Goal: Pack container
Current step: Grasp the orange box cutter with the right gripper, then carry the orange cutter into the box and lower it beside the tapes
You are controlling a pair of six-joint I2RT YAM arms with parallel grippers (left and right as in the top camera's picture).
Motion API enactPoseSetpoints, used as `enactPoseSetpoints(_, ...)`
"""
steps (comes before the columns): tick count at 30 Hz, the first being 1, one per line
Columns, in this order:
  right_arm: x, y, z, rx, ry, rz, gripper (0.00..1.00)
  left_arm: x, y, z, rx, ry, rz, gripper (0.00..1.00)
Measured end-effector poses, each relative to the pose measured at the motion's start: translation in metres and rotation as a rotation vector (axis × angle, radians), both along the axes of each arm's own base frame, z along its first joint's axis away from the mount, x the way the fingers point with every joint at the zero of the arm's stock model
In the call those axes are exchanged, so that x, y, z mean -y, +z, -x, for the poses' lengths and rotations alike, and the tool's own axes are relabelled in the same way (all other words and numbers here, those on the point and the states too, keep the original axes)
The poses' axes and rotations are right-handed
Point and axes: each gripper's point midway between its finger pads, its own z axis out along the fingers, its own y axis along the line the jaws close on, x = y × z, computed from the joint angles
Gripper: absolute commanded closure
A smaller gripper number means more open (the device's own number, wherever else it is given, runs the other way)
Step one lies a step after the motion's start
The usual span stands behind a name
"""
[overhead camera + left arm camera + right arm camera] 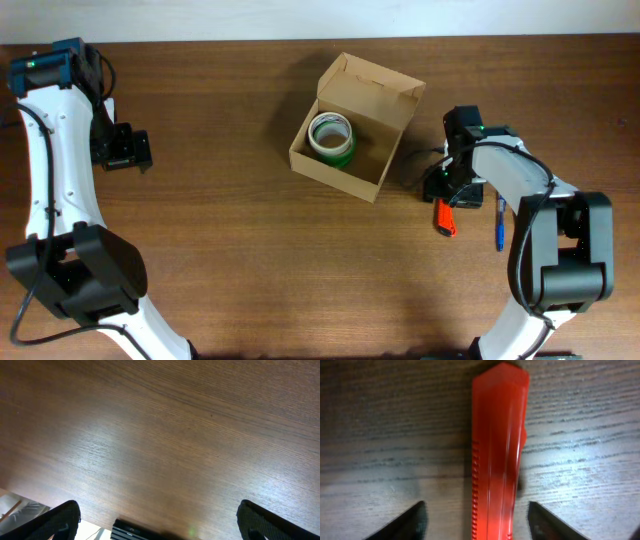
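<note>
The tan cardboard container (350,130) stands open at the table's middle back, its flap lid raised at the far side. A green and white tape roll (331,138) lies inside it. My right gripper (446,198) is open, low over a red box cutter (444,216) that lies on the table right of the container. In the right wrist view the red cutter (497,455) lies between the two open fingers (482,522), touching neither. My left gripper (128,150) is open and empty at the far left; its wrist view shows only bare wood between the fingers (160,525).
A blue pen (499,224) lies on the table just right of the red cutter. The wooden table (250,260) runs to a pale wall edge at the back. The table's edge shows in the left wrist view (30,507).
</note>
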Motion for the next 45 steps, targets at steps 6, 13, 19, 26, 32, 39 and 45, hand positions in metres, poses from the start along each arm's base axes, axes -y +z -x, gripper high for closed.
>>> enactPoseSetpoints(6, 0.000, -0.010, 0.002, -0.026, -0.010, 0.002, 0.74, 0.000, 0.000, 0.000, 0.000, 0.000, 0.000, 0.00)
enactPoseSetpoints(13, 0.001, -0.010, 0.002, -0.024, -0.028, 0.005, 0.78, 0.000, 0.000, 0.000, 0.000, 0.000, 0.000, 0.00)
enactPoseSetpoints(19, 0.001, -0.002, -0.002, -0.025, -0.026, 0.005, 0.78, 0.000, 0.000, 0.000, 0.000, 0.000, 0.000, 0.00)
enactPoseSetpoints(26, -0.002, 0.090, -0.062, 0.171, 0.002, -0.003, 0.77, 0.000, 0.000, 0.000, 0.000, 0.000, 0.000, 0.00)
enactPoseSetpoints(32, -0.011, 0.251, -0.106, 0.528, 0.104, 0.001, 0.86, 0.000, 0.000, 0.000, 0.000, 0.000, 0.000, 0.00)
enactPoseSetpoints(39, -0.098, 0.339, -0.070, 0.693, 0.485, 0.002, 0.87, 0.000, 0.000, 0.000, 0.000, 0.000, 0.000, 0.00)
enactPoseSetpoints(45, -0.158, 0.295, -0.048, 0.539, 0.745, 0.021, 0.91, 0.000, 0.000, 0.000, 0.000, 0.000, 0.000, 0.00)
